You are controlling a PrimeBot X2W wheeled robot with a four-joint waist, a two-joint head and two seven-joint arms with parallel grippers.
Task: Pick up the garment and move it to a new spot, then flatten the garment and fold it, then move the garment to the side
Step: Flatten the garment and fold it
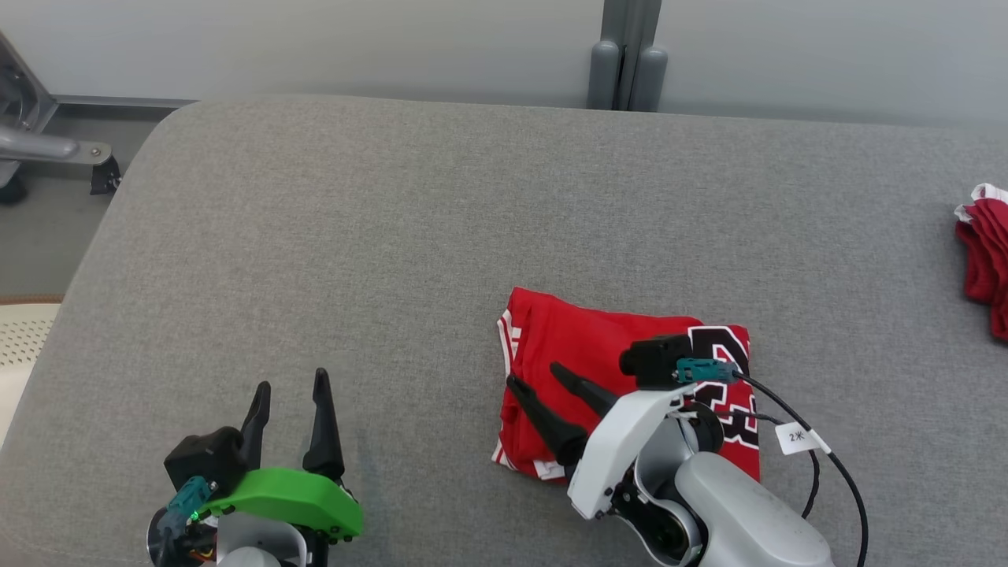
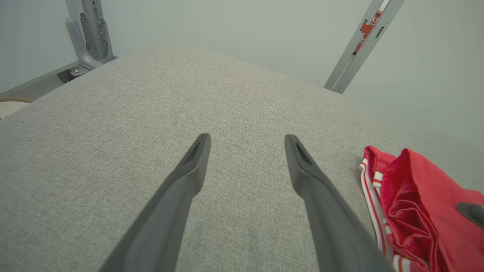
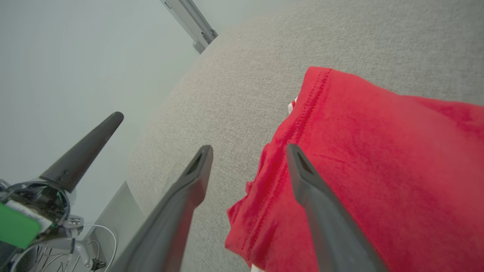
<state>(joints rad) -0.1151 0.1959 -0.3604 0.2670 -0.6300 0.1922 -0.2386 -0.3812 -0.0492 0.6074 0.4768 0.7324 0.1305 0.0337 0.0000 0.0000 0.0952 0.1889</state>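
Under the right hand (image 1: pixel 533 373), the garment (image 1: pixel 583 339) lies on the grey worktop (image 1: pixel 394 236) as a compact red rectangle. Its white-striped edges are stacked on the side nearest the fingertips, and a black number shows on the part closest to the wrist. That hand's fingers are spread and pinch nothing. In the right wrist view, one finger hangs over the red cloth and the other over bare grey just off its edge; whether either touches the cloth I cannot tell. Well off to this hand's left, the left hand (image 1: pixel 291 379) is likewise spread and empty above bare worktop, with the garment's striped edge off to its right. Far out on the right hand's other side, at the worktop's edge, sits a second red pile (image 1: pixel 984 260). Judging from the layers, pickup, flattening and folding look finished. What seems left is the shift to the side, unless this spot already counts. The rumpled corner nearest the fingertips may want tidying first.
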